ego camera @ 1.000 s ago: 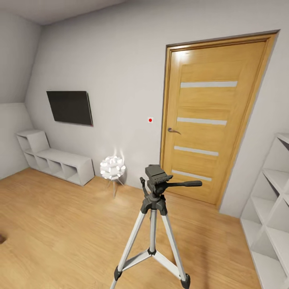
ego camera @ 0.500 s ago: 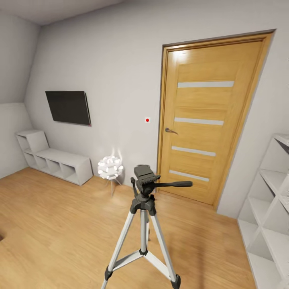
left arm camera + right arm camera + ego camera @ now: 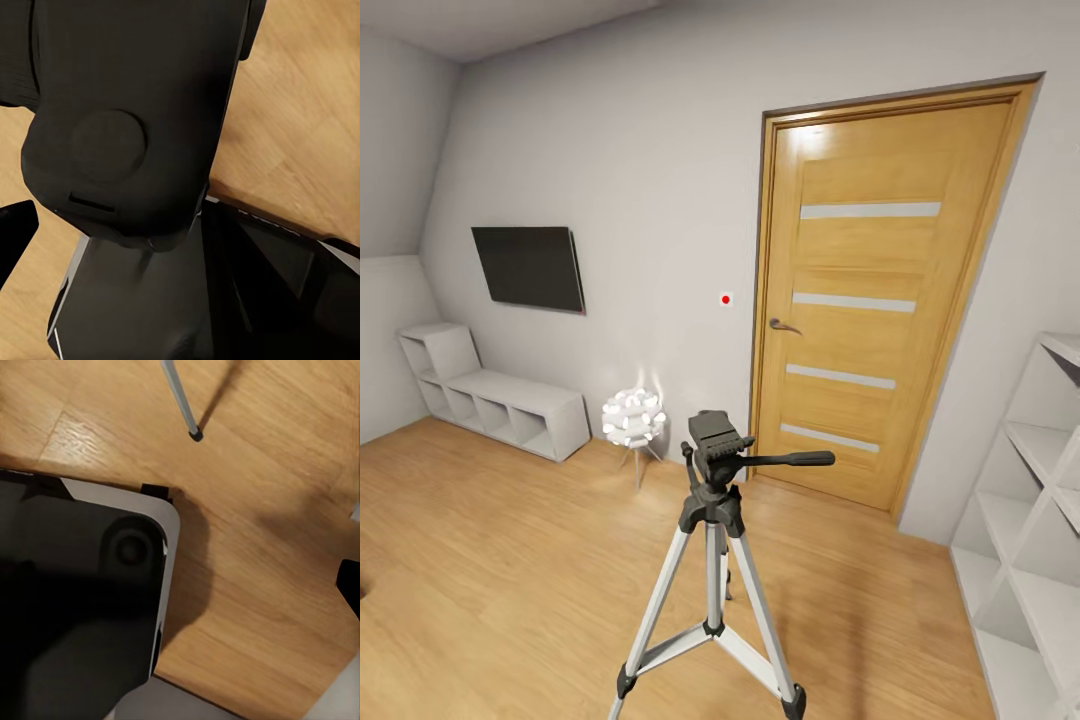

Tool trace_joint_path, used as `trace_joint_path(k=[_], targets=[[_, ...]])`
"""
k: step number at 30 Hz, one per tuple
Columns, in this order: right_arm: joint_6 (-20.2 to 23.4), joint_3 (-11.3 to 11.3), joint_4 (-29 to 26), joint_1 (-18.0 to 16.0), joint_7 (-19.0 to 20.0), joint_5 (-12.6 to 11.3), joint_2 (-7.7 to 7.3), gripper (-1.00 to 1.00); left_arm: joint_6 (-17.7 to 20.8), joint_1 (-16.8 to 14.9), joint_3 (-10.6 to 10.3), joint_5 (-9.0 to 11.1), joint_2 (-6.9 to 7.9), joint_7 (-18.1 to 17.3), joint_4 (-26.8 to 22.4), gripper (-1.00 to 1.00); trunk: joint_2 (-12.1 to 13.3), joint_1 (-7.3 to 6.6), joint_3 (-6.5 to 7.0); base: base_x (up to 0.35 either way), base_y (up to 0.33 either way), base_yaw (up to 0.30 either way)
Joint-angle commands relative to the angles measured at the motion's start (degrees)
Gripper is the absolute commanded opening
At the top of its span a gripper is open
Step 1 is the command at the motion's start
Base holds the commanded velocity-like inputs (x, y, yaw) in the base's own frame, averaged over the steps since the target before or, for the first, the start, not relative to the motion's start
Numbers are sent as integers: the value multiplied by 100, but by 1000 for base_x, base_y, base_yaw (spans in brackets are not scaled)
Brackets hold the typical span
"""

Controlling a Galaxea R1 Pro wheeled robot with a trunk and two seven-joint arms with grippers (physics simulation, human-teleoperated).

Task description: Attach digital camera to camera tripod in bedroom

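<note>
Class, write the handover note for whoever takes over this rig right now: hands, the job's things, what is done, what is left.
Hands: the wrist views show dark robot parts over wood floor; open or shut cannot be told.
Camera tripod: upright on the bedroom floor, ahead of the robot, before the oak door; its head is bare.
Digital camera: not located.
Done: robot faces the tripod.
Left: get the camera and mount it.

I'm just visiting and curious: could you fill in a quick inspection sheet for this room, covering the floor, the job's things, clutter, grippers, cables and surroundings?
Surface: light wood plank floor, bare around the stand.
Job's things: camera tripod upright on three spread legs, black head on top, side handle pointing toward the door.
Clutter: small white spiky-ball lamp by the wall.
Grippers: cannot tell their state.
Cables: nothing seen.
Surroundings: black wall TV, low white cubby shelves, taller white shelves.
</note>
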Motion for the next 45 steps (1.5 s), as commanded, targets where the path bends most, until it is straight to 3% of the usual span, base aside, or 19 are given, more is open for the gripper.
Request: trace_joint_path(k=[1,12,45], targets=[[-31,-48,19,-6,11,46,1,100,-2,-1,-48,51,3,-5,3,-100,-4,2,-2,0,0,0],[7,-46,19,-6,7,51,13,100,-2,-1,-44,51,9,-5,7,-100,-4,2,-30,0,0,0],[8,-43,19,-6,11,55,-11,100,-2,-1,-45,51,6,-5,5,-100,-4,2,-330,-19,0,0]])
